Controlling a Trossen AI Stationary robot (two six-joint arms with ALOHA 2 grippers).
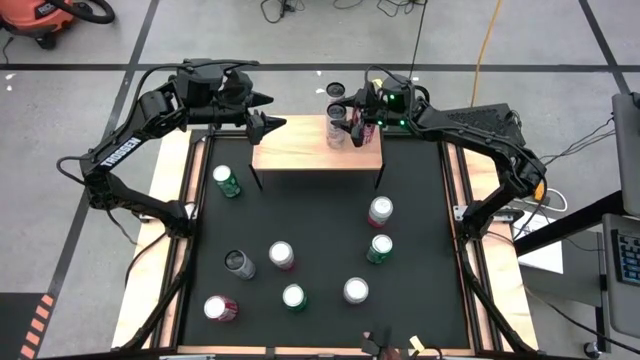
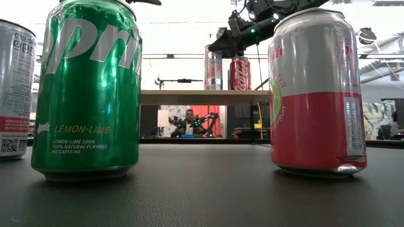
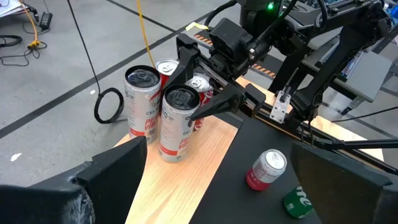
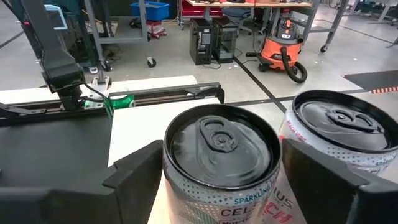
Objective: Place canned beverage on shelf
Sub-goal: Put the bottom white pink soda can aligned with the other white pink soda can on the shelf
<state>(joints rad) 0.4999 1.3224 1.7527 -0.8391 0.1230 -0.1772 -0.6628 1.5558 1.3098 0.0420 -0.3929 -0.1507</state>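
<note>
The shelf [image 1: 300, 150], a light wood top on thin black legs, stands at the table's far edge. Several cans stand upright at its far right end. The nearest of them, a slim black-topped can [image 4: 217, 155] [image 3: 177, 124], stands on its base on the wood between the fingers of my right gripper [image 1: 352, 128], which is open. The fingers flank its upper part closely. A second black-topped can [image 4: 345, 124] stands just beyond it. My left gripper [image 1: 268, 125] hovers open over the shelf's left end, holding nothing. My right gripper comes in nearly level from the table's right, one finger [image 4: 134, 180] on each side of the can's upper wall [image 4: 186, 186]. I cannot tell whether the fingers touch the can. It stands upright on the shelf.
Several loose cans stand on the black table, among them a green one [image 1: 226, 180], a pink one [image 1: 380, 211] and a dark-topped one [image 1: 239, 263]. Two of them loom close in the low view [image 2: 88, 88] [image 2: 315, 88]. A person [image 2: 188, 123] sits far behind the table.
</note>
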